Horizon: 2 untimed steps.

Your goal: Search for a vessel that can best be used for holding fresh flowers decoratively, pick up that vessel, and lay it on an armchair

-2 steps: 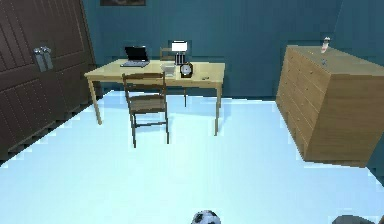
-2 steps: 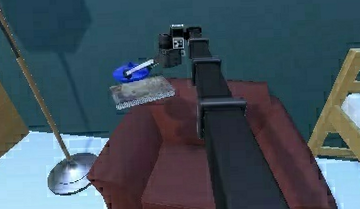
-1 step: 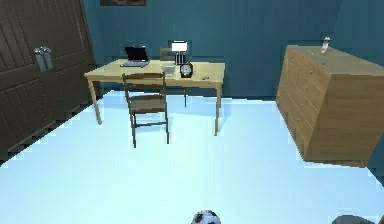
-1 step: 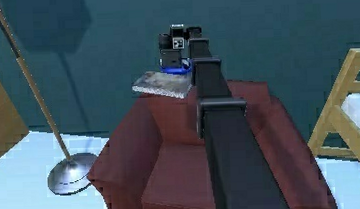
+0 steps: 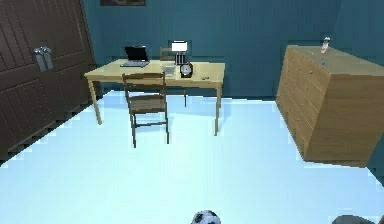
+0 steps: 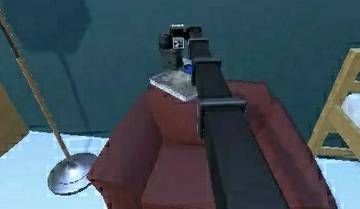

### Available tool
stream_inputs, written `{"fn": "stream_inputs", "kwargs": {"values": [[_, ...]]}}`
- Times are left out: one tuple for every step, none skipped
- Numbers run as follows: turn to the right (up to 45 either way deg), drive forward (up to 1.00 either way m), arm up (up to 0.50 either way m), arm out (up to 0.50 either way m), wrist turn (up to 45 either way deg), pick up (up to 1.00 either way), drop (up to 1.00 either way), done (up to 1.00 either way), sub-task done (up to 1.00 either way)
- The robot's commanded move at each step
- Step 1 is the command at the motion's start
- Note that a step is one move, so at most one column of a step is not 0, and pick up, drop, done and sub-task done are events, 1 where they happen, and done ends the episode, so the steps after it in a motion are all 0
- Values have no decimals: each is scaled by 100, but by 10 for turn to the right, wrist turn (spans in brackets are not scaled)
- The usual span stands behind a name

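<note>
Writing: only some black marks on the two white squares [image 6: 174, 40] at the far end of the arm [image 6: 224, 131]. They were too small to read.

Hand: the hand [image 6: 174, 55] sat over the top of the armchair's back. With stuff lying right behind it, I couldn't tell whether it held anything.

Vase, maybe: a tiny blue bit [image 6: 190, 67] showed just beside the arm bar, under the hand. It was too small to call it a vase, and I couldn't tell which way it pointed or how its long side ran.

Armchair: the dark red armchair [image 6: 150, 154] was right under the arm, with a grey flat thing [image 6: 170, 83] lying on top of its back.

Around the armchair: a floor lamp [image 6: 70, 176] stood at the arm side view's left and a wooden frame [image 6: 340, 112] at its right.

Counter: in the forward view, the wooden counter [image 5: 110, 73] carried a laptop [image 5: 136, 56] with its lid up, a small lamp [image 5: 179, 48] and a dark round thing [image 5: 186, 69]. A chair [image 5: 146, 100] stood in front of it.

Dresser: the wooden dresser [image 5: 330, 105] was at the forward view's right, with a slim pale thing [image 5: 325, 44] standing upright on top. I couldn't see what was inside the dresser.

Other bits: a dark door [image 5: 35, 80] was at the forward view's left and a black-and-white ball [image 5: 205, 217] lay on the floor at the bottom edge.
</note>
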Motion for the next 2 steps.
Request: {"fn": "stream_inputs", "kwargs": {"values": [[0,0,-38,0,0,0,0,0,0],[0,0,-32,0,0,0,0,0,0]]}}
